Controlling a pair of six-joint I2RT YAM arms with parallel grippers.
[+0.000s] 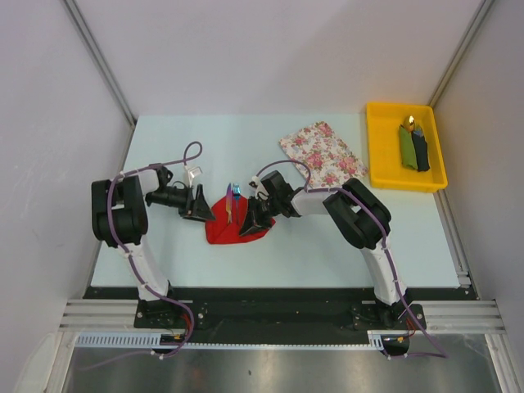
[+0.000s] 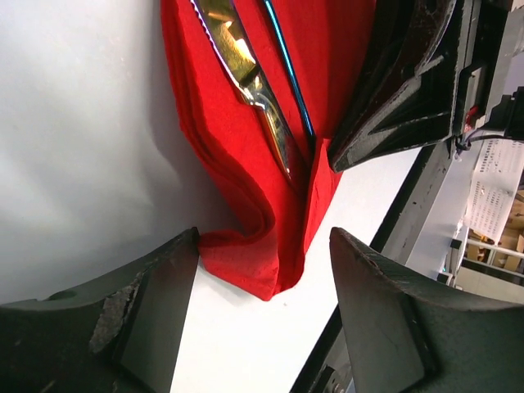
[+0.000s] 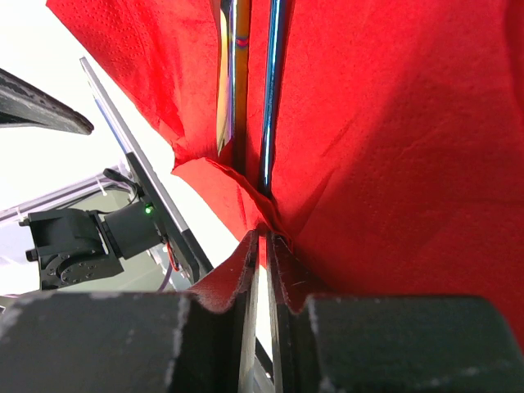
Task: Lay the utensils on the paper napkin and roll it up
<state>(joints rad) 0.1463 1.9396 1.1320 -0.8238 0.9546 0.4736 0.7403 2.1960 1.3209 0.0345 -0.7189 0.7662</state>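
The red paper napkin (image 1: pixel 223 231) lies crumpled at the table's middle, with the thin utensils (image 1: pixel 232 198) on it, their ends sticking out at the far side. My left gripper (image 1: pixel 205 214) is open at the napkin's left edge; in the left wrist view (image 2: pixel 264 236) a folded corner of the napkin (image 2: pixel 237 172) lies between its spread fingers. A shiny knife (image 2: pixel 246 74) and a blue piece (image 2: pixel 288 78) rest in the fold. My right gripper (image 1: pixel 250 223) is shut on a pinched napkin fold (image 3: pixel 266 237). The napkin (image 3: pixel 393 147) covers only the utensils' near ends.
A floral cloth (image 1: pixel 322 152) lies at the back right of the table. A yellow tray (image 1: pixel 381 151) at the far right holds green and dark rolls (image 1: pixel 413 146). The table's front edge runs well clear of both grippers.
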